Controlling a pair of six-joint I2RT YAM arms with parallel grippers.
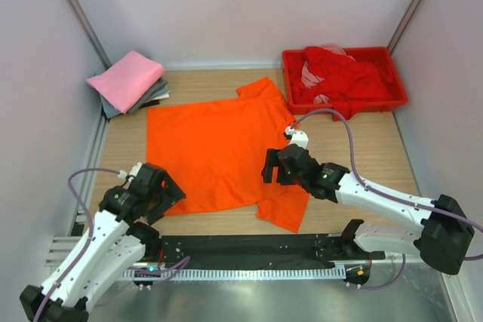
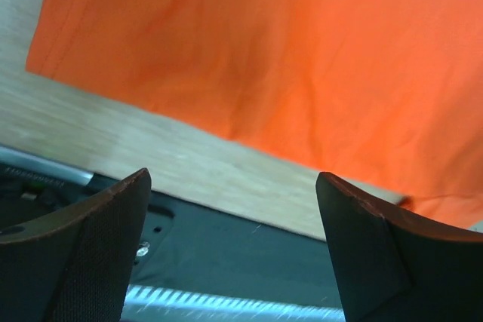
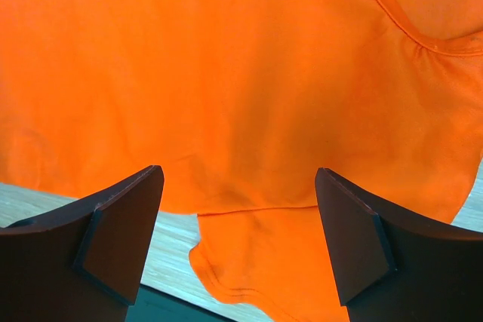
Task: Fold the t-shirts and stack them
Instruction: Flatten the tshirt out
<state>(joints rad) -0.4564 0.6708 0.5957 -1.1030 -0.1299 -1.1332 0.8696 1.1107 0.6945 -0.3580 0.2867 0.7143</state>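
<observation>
Top external: orange t-shirt [image 1: 215, 148] flat mid-bench, left tool [image 1: 162, 186] and right tool [image 1: 275, 165] both spread wide, empty.
Long axis runs left-right: hem toward the left edge, neck right, sleeves toward far and near edges. Left wrist: tool sits just off the near-left hem corner. Right wrist: tool hangs over the near sleeve. Looks light and floppy, so pinch corners, not the middle.

The left arm [image 1: 98, 243] is rising from the lower left of the overhead frame, its left gripper [image 1: 166, 190] pointing toward the centre, with its jaws spread wide. The right arm [image 1: 385, 200] is stretching leftward from the lower right, its right gripper [image 1: 270, 166] sitting mid-frame, likewise gaping wide.
</observation>
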